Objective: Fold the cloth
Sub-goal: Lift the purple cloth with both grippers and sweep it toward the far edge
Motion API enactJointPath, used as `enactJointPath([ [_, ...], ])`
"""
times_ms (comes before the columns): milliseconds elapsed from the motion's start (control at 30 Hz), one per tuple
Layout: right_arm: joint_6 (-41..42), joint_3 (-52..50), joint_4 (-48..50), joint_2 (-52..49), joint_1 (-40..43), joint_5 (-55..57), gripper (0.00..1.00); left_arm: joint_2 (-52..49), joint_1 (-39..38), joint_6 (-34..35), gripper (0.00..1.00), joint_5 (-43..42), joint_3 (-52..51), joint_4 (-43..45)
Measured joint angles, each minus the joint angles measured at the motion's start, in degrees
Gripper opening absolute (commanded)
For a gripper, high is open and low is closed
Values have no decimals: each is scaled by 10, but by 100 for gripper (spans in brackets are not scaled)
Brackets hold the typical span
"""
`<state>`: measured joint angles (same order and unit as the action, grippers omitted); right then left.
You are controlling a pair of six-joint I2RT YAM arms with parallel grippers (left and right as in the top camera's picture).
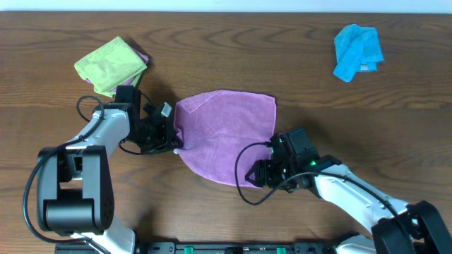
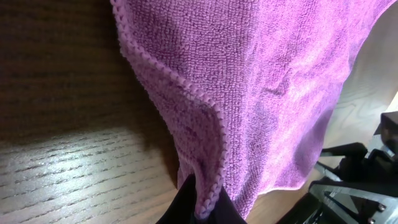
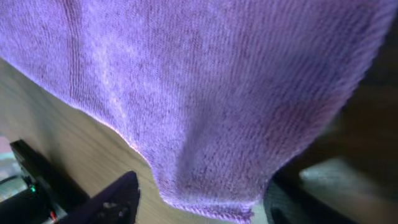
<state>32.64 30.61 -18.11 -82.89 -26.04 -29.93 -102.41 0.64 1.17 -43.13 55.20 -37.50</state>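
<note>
1. Dark wood-grain surface (image 1: 311, 85) fills the overhead view, with a pale strip along its far edge; no container of any kind shows on it, so nothing sits inside anything.
2. Two arms reach in from the near edge, the left arm (image 1: 106, 134) and the right arm (image 1: 353, 194), one on each side of the middle.
3. Between them lies the cloth (image 1: 226, 134), purple and mostly spread at the middle of the surface; its near edge looks rounded and its far-left corner is turned over a little.
4. A lime-green cloth (image 1: 109, 65) sits crumpled at the far left, just behind the left arm; a blue cloth (image 1: 357, 51) lies bunched at the far right, well apart from everything else.
5. The left fingers (image 2: 177, 208) are pressed together on a stitched corner at the purple cloth's left edge; in the wrist view the fabric drapes away from that pinch.
6. The right fingers (image 3: 109, 202) stand apart on either side of the near-right edge; the hem hangs in the gap and neither pad presses it, so there is no grip here yet.
7. The step in hand seems to be getting a second hold before the fold. To do it well, the right fingers should bite well past the hem; both holds should then rise level, keeping the fabric taut between them; the near edge should be carried over to meet the far edge squarely.
</note>
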Motion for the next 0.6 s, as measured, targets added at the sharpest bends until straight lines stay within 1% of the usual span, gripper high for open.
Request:
enactJointPath([
  [33, 0, -3, 0, -1, 0, 0, 13, 0, 0, 0, 6, 0, 0, 0],
  [100, 3, -9, -2, -4, 0, 4, 4, 0, 0, 0, 6, 0, 0, 0],
  [133, 6, -12, -2, -5, 0, 5, 2, 0, 0, 0, 6, 0, 0, 0],
  [300, 5, -12, 41, -5, 0, 11, 1, 0, 0, 0, 6, -5, 0, 1],
  [467, -1, -1, 56, 11, 11, 13, 1, 7, 7, 7, 6, -40, 0, 5],
  [600, -13, 50, 67, 42, 39, 19, 1, 30, 16, 48, 6, -61, 8, 46],
])
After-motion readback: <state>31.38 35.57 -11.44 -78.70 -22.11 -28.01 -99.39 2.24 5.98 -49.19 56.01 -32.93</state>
